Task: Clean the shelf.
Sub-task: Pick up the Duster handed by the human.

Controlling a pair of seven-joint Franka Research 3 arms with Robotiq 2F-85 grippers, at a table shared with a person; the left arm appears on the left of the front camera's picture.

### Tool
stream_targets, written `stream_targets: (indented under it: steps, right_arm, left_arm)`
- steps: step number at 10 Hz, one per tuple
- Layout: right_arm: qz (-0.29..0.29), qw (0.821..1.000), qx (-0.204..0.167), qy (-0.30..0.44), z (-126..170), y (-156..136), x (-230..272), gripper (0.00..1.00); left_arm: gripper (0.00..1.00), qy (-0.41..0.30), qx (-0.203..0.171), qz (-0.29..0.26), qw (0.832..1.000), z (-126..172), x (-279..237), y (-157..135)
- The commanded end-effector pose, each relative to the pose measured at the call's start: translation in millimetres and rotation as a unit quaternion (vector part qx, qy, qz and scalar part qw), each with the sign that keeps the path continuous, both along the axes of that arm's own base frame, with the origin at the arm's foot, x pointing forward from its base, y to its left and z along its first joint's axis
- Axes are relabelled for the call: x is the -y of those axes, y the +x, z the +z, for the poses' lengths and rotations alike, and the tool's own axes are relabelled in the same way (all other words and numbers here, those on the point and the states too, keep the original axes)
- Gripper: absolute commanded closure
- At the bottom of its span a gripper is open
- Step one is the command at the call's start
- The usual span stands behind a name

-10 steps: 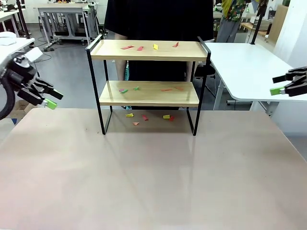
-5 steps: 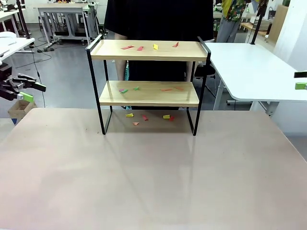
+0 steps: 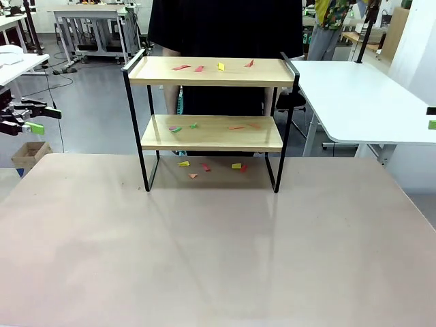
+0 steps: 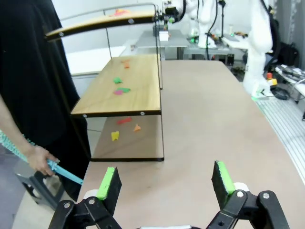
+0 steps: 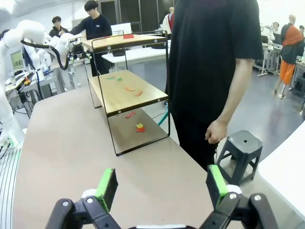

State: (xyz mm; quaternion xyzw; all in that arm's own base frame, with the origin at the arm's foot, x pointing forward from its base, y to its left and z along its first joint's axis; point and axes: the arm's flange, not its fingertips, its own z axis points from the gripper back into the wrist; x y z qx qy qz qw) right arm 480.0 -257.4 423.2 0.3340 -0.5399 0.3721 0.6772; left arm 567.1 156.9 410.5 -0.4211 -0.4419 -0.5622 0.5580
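The shelf [image 3: 211,133] stands at the table's far middle, two wooden boards in a black frame. Coloured paper scraps [image 3: 199,68] lie on its top board, more scraps [image 3: 176,129] on the lower board, and others [image 3: 204,166] on the table beneath it. My left gripper [image 3: 42,119] hovers open off the table's left edge, and its wrist view shows the shelf [image 4: 119,90] ahead of the open left gripper [image 4: 165,181]. At the picture's right edge my right gripper [image 3: 432,118] barely shows; from the right wrist, the open right gripper [image 5: 161,186] faces the shelf [image 5: 128,93].
A person in black stands behind the shelf, one hand [image 4: 43,157] holding a teal thing, the other hand [image 5: 217,133] hanging free. A grey stool [image 5: 243,148] stands beside them. A white table [image 3: 354,95] lies at the right. The brown table [image 3: 218,245] stretches bare in front.
Both arms have drawn outward: the left gripper moved left and up past the table's edge, the right gripper slid right to the picture's edge. The shelf and scraps have not moved.
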Motion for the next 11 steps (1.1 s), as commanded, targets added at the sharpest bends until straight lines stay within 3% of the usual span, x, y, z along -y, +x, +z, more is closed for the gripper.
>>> stream_targets:
  steps: [1, 4, 6, 7, 11]
  right_arm:
    - [-0.005, 1.0, 0.021, 0.011, 1.4, 4.0, 3.0, 0.0]
    - [-0.015, 1.0, 0.024, 0.012, 0.6, 4.2, 4.8, 0.0]
    - [-0.016, 1.0, 0.024, 0.003, 0.6, 4.4, 4.3, 0.0]
    - [-0.013, 1.0, 0.007, 0.008, 0.6, 1.3, 5.2, 0.0]
    - [-0.013, 1.0, 0.007, 0.008, 0.6, 1.3, 5.2, 0.0]
  left_arm:
    - [0.0, -0.012, 0.008, 0.0, 1.0, -0.9, -0.8, 2.0]
    - [0.0, -0.016, -0.003, -0.002, 1.0, -7.2, 0.8, 4.6]
    - [0.0, -0.034, 0.01, -0.003, 0.999, -4.9, 3.8, 2.1]
    - [0.0, -0.005, -0.009, 0.0, 1.0, -11.8, 0.7, 2.4]
    - [0.0, -0.005, -0.009, 0.0, 1.0, -11.8, 0.7, 2.4]
